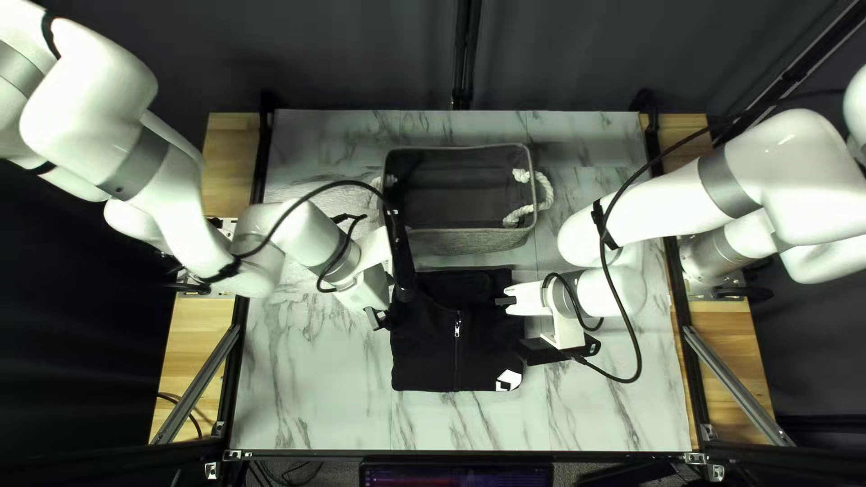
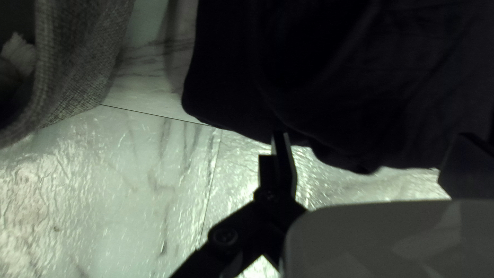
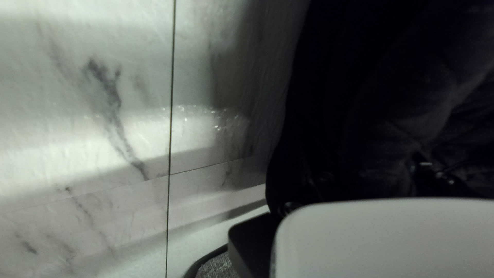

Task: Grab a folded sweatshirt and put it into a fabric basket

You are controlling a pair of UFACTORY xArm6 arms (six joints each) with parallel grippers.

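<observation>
So the folded sweatshirt (image 1: pixel 433 347) is lying between my left tool (image 2: pixel 373 135), sitting spread by its edge, and my right tool (image 1: pixel 505 300). Can't tell how that one's sitting, open or shut.

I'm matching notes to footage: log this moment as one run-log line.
folded sweatshirt: on table, outside basket | left gripper: open, at sweatshirt's left edge | right gripper: at its right edge, grip unclear

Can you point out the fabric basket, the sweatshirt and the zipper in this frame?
Fabric basket (image 1: pixel 465 242): top left view, near outer wall.
Sweatshirt (image 1: pixel 422 350): top left view, dark front.
Zipper (image 1: pixel 457 330): top left view, its shiny pull.
</observation>
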